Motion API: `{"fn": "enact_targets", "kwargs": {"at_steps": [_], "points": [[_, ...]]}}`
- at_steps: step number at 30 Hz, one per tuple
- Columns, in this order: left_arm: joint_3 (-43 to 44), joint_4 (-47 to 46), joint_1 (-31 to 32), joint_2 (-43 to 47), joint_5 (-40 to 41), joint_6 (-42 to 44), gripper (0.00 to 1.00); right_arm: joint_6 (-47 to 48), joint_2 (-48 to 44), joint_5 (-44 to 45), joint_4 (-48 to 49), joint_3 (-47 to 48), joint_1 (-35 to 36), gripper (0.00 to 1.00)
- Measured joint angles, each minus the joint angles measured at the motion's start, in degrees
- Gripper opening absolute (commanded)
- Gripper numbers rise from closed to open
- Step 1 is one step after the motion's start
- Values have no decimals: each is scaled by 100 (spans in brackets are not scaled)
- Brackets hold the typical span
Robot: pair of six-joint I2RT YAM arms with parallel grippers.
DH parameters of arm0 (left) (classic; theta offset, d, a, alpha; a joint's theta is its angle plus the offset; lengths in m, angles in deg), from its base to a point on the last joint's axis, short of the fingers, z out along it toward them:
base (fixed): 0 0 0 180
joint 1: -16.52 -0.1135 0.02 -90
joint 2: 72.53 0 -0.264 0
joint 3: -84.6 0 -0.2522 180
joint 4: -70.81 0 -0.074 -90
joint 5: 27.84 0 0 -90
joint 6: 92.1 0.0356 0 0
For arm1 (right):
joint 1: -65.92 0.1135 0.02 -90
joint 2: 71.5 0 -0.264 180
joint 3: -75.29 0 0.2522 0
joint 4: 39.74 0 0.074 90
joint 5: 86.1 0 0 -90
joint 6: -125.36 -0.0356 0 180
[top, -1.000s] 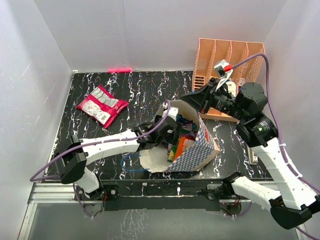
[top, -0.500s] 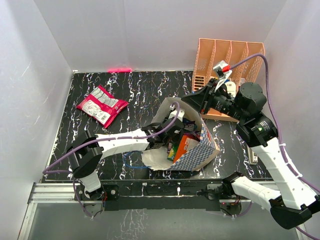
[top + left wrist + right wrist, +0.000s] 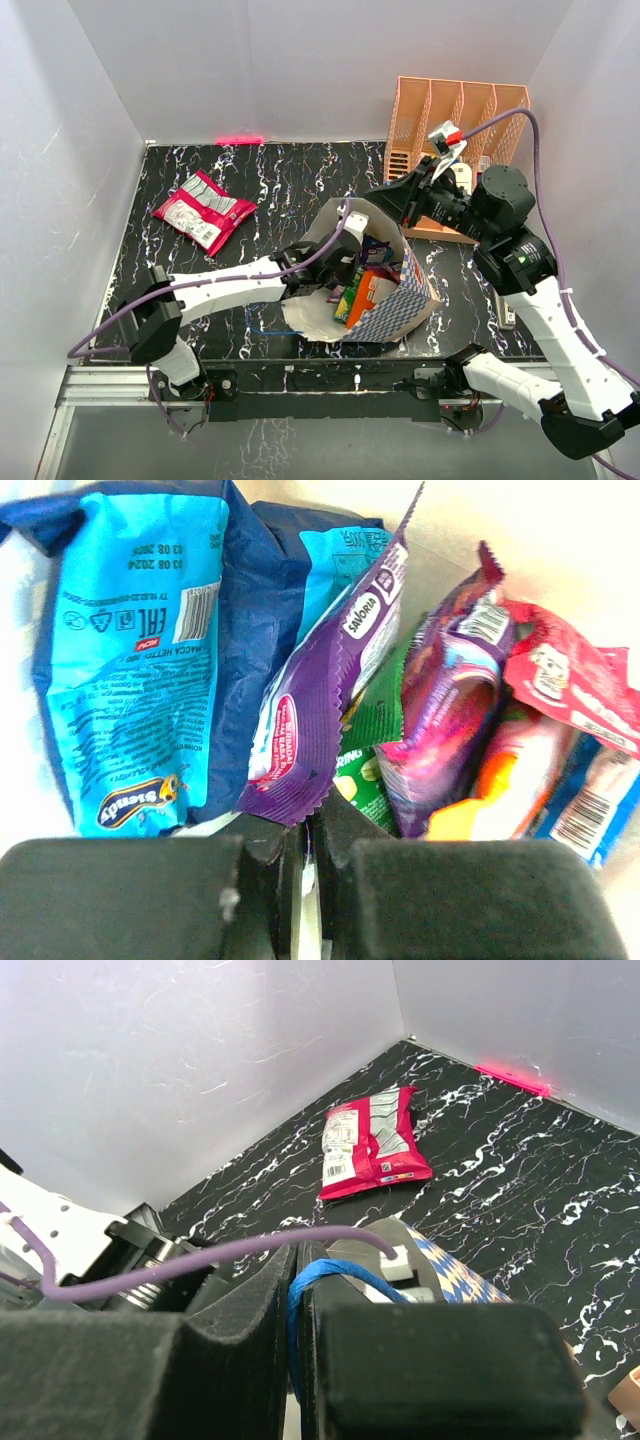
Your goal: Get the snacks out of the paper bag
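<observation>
The left pincer (image 3: 308, 825) is deep inside the paper bag (image 3: 400, 300) with its jaws pressed together. They nip the bottom corner of a purple packet (image 3: 330, 690), and only a thin sliver of wrapper shows between the fingers. That packet rises straight ahead of the tips, tilted. Seen through the pincer's own camera, a large blue packet (image 3: 140, 650) lies just left of it and partly behind the purple one. Just right of the tips a green packet (image 3: 375, 720) is tucked low. Further right a pink-and-purple packet (image 3: 450, 700) leans against a red packet (image 3: 570, 680), with an orange-and-pink packet (image 3: 490, 790) below them. All of these sit crowded together against the bag's cream inner wall (image 3: 560, 540).

The right pincer (image 3: 297, 1270) is above the bag's far rim. It is closed too, and the blue cord handle (image 3: 330, 1270) runs between its fingers, so the bag hangs from it with the mouth tipped open towards the left arm. Just below those fingers is the checkered outside of the bag (image 3: 455, 1280).

Well beyond both pincers, towards the far left corner of the black marbled tabletop (image 3: 290, 180), one magenta-and-silver packet (image 3: 203, 211) lies flat outside the bag. Behind the right pincer (image 3: 375, 198) stands a peach organizer (image 3: 455, 110).
</observation>
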Motion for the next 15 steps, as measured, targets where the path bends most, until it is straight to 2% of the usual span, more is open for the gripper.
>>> {"fn": "enact_targets", "kwargs": {"at_steps": [15], "points": [[0, 1141, -52, 1991, -470, 240, 0, 94, -127, 210, -33, 0, 0, 7]]}}
